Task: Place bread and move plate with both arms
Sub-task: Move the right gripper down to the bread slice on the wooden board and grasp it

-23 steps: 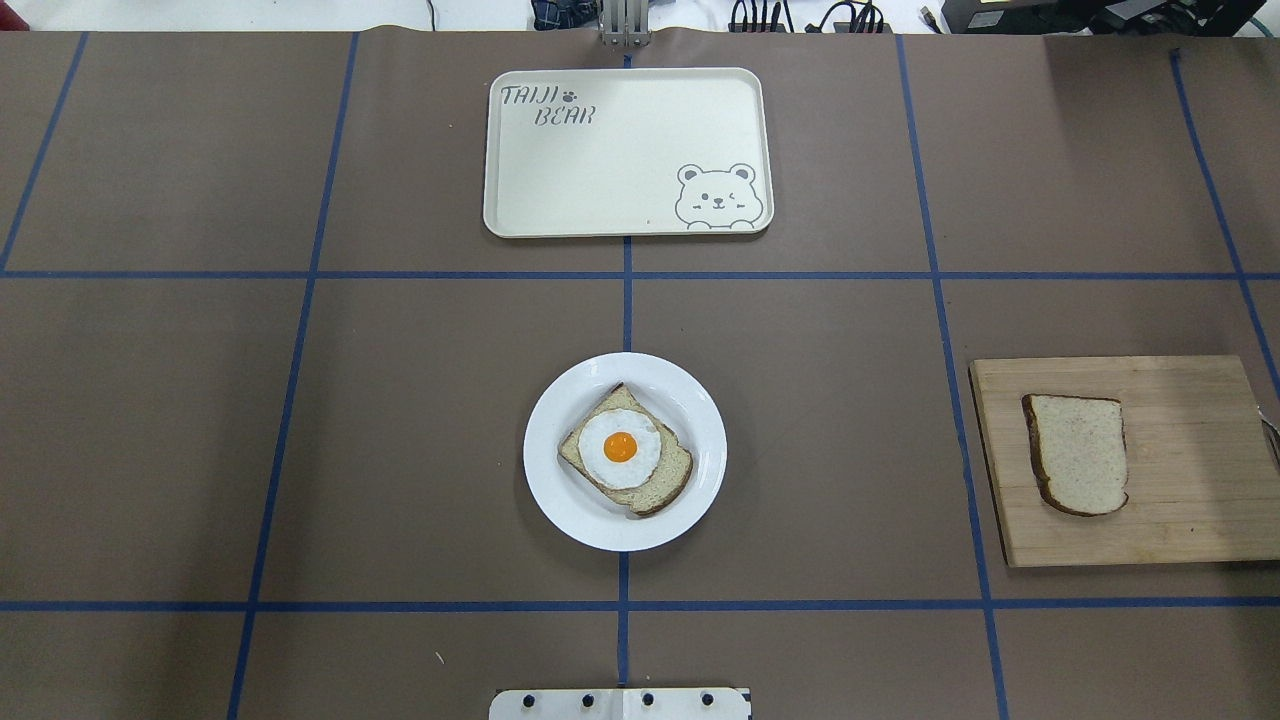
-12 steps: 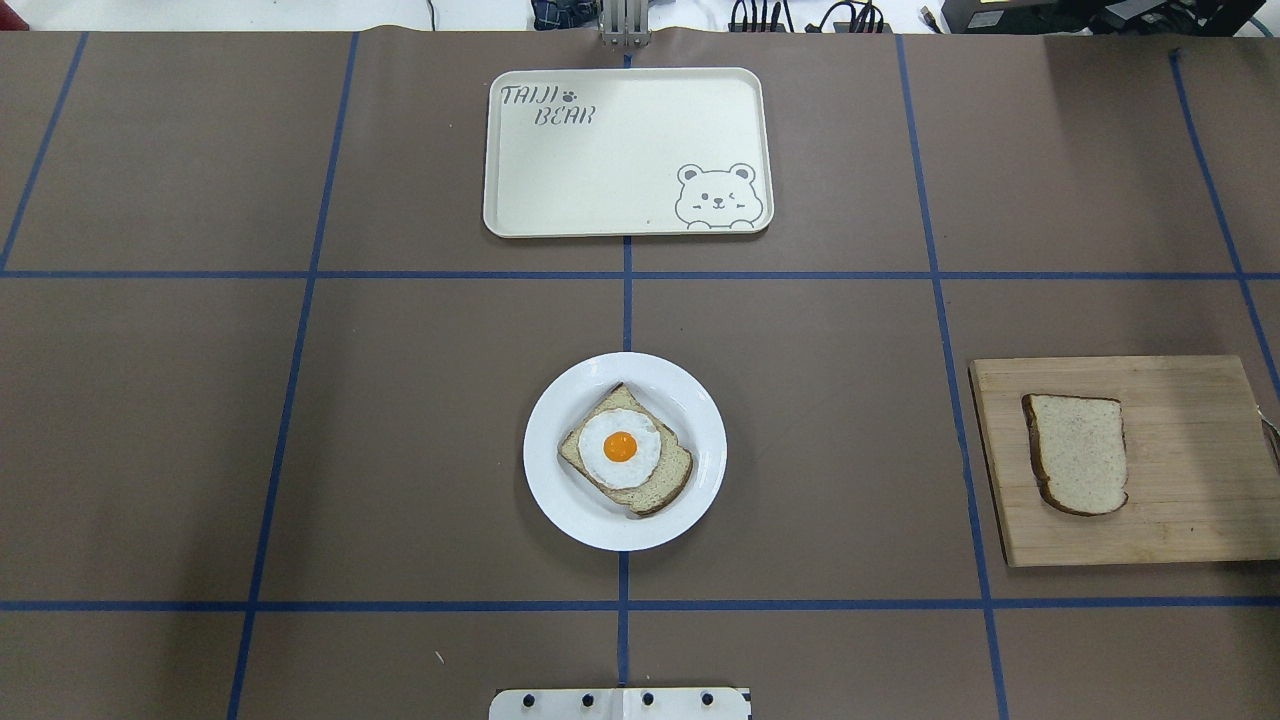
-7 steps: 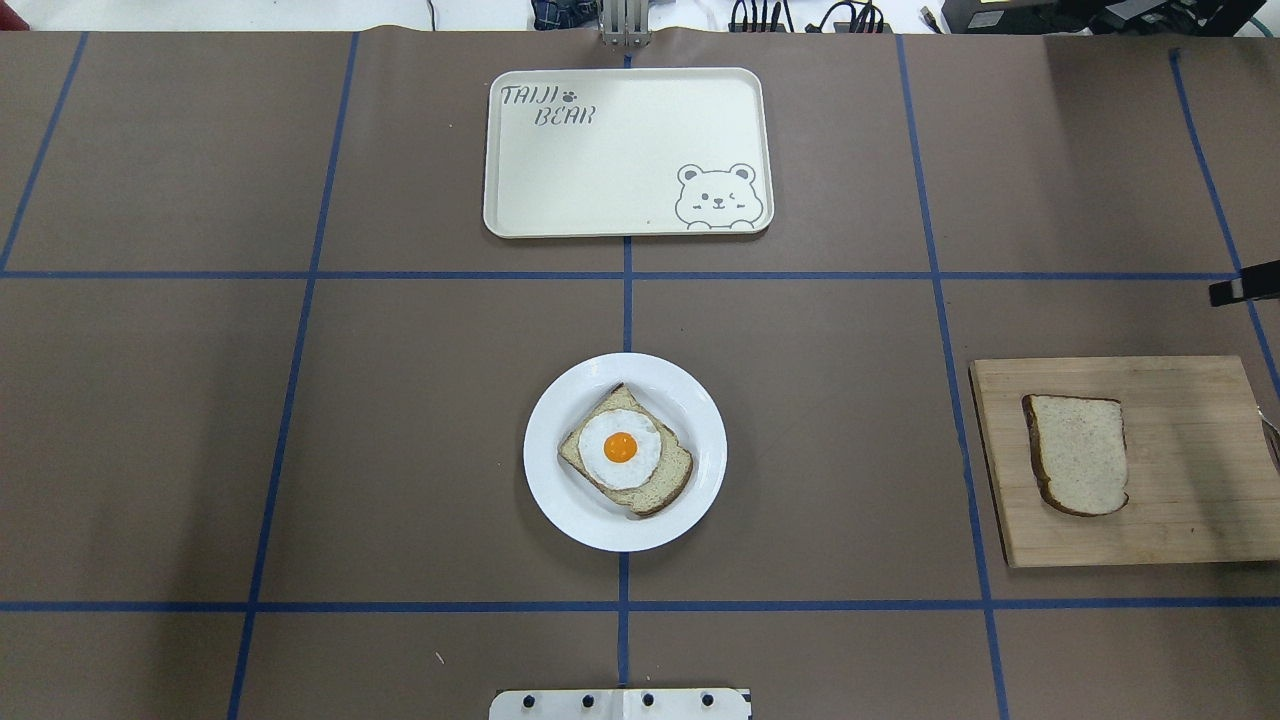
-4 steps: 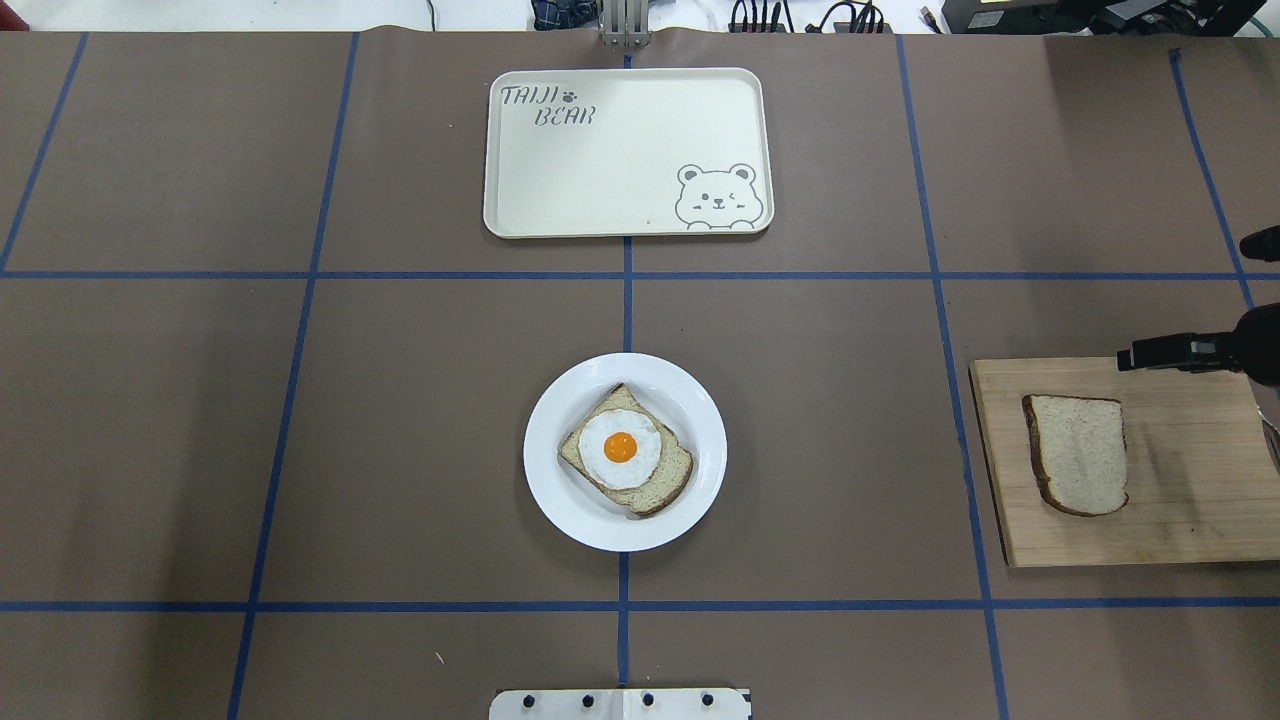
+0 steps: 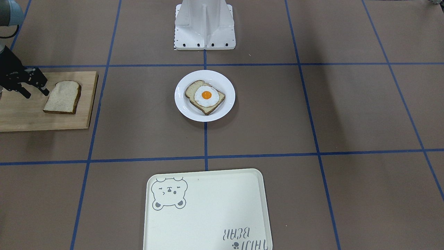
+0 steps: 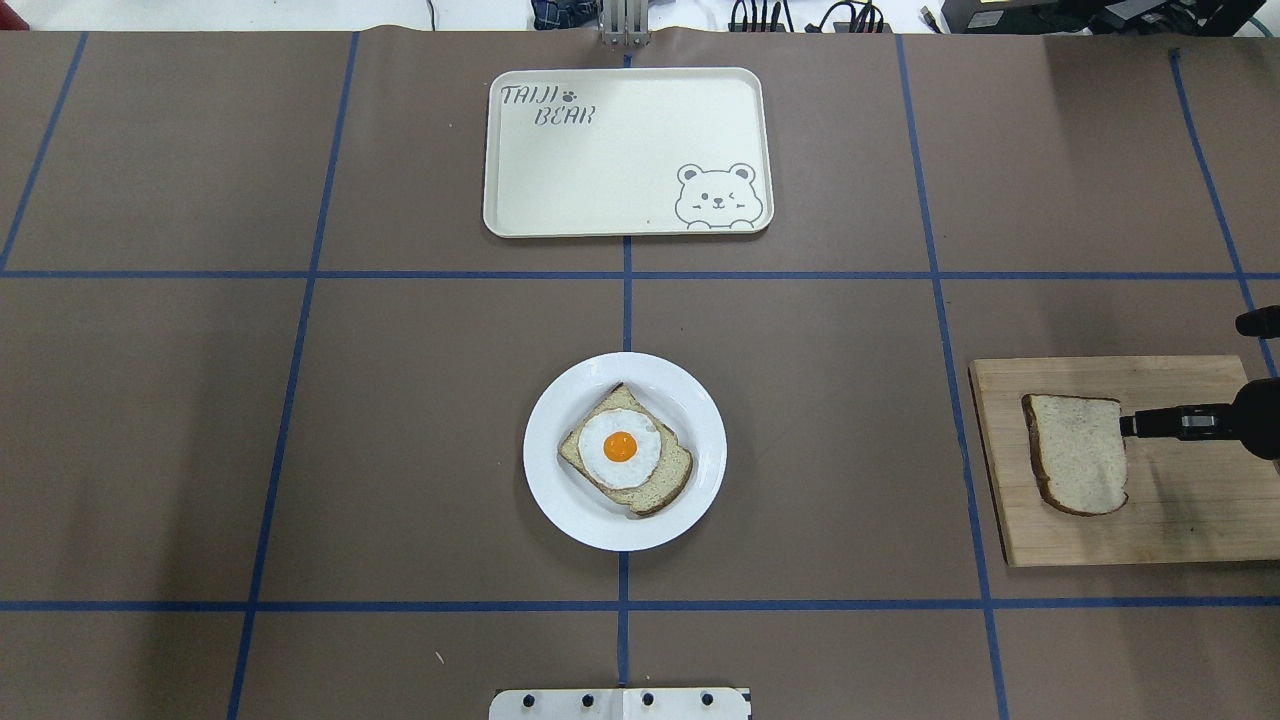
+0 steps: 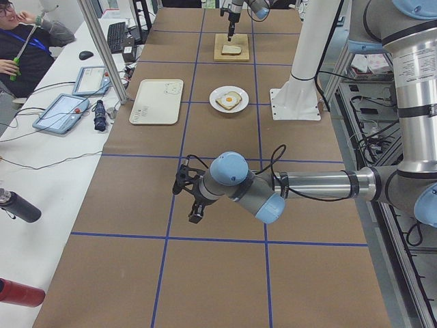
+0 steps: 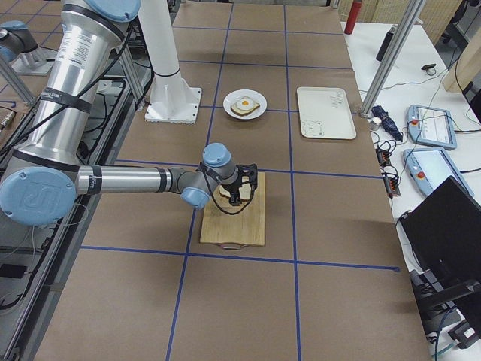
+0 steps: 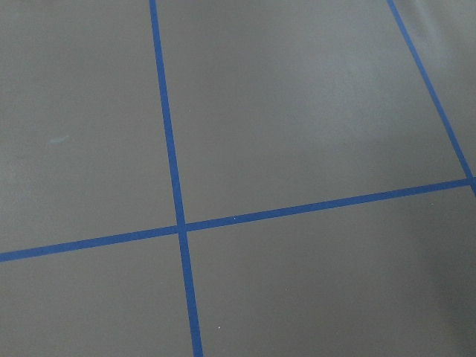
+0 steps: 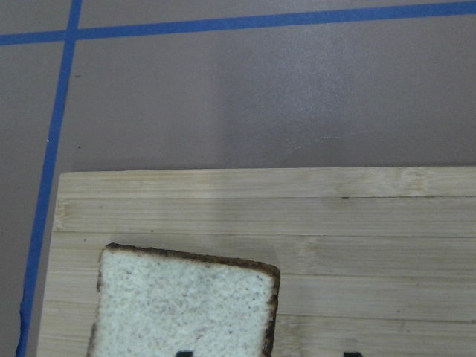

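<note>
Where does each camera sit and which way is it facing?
Front-facing: across the table, facing the robot's base; right gripper at left.
Overhead: behind the robot, looking forward; right gripper beside bread.
Exterior left: table's end; left arm nearest.
Exterior right: opposite end; right arm nearest.
Right wrist: bread below, fingers barely showing.
Left wrist: taped table, no fingers.
Shared: plate in all four exteriors.

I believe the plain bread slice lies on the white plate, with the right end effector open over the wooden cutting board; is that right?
Not quite. The plain bread slice lies on the wooden cutting board, not the white plate, as the overhead exterior view shows. The right end effector is indeed open over that board.
</note>
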